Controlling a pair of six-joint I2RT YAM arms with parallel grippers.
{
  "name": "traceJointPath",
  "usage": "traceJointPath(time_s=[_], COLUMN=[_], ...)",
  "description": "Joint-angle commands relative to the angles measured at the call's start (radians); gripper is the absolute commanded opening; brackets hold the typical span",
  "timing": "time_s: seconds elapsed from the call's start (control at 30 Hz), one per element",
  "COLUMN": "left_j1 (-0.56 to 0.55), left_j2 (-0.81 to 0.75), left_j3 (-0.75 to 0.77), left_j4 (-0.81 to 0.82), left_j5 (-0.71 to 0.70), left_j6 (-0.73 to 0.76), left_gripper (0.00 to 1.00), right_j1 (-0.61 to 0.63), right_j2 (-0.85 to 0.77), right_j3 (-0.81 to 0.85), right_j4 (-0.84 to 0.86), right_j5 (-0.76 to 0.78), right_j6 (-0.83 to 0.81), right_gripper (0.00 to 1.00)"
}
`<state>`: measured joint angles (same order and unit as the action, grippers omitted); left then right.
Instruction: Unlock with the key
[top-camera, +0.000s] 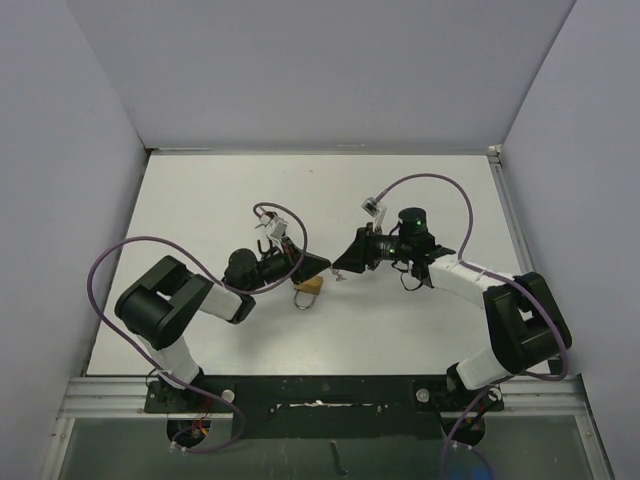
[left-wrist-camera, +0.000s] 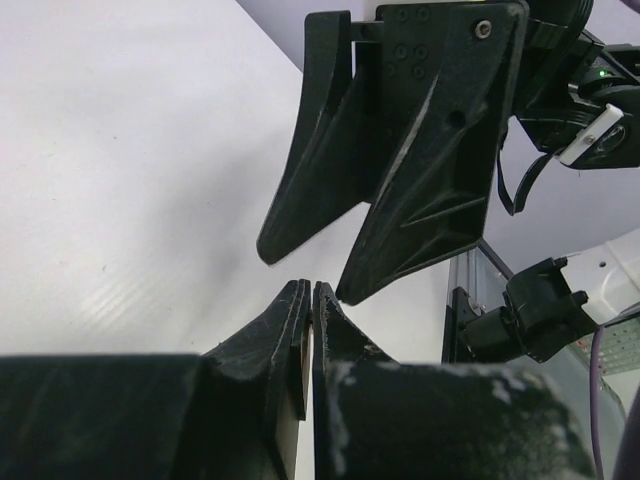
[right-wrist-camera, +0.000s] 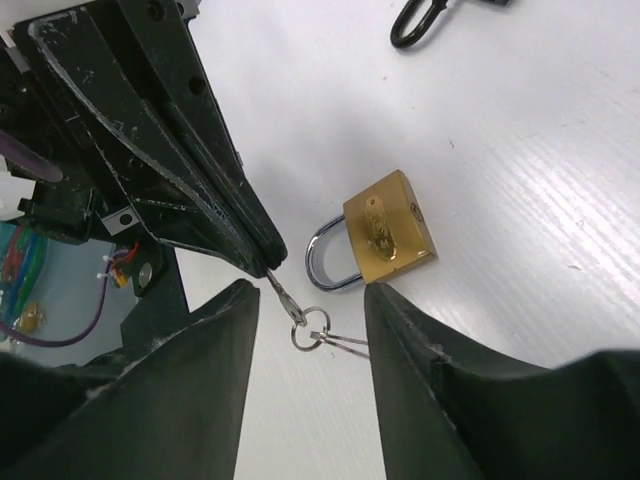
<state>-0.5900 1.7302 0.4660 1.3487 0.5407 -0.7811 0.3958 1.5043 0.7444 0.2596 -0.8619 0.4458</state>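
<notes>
White table spanning workspace, catching soft glare; grey walls enclosing it on three sides; metal rail running along near edge.

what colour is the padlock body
The padlock body is brass gold, its shackle silver. It shows best in the right wrist view.

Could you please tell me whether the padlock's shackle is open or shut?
Shut: in the right wrist view both legs of the shackle run into the padlock, which lies flat on the table.
</notes>
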Motion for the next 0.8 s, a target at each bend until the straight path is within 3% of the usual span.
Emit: traceJointPath(time_s=[0.0, 0.37, 0.77], left_j1=[-0.003, -0.045, -0.087], left_j2=[-0.003, -0.070, -0.054], left_j3=[-0.023, -0.035, 0.097], left_j4=[0.123, 0.167, 0.168], left_j5=[-0.073, -0.339, -0.459], left_j6=[-0.020, -0.012, -0.112], left_gripper=[0.00, 0.00, 0.00], right_j1=[-0.040, -0.084, -0.142], right_j2=[-0.026, -0.070, 0.041], right_j3=[-0.046, -0.132, -0.191], right_j4=[0.205, 0.486, 0.923], right_j5=[0.002, 0.053, 0.049], right_j6=[0.106, 0.248, 0.486], right_gripper=[0.51, 0.54, 0.47])
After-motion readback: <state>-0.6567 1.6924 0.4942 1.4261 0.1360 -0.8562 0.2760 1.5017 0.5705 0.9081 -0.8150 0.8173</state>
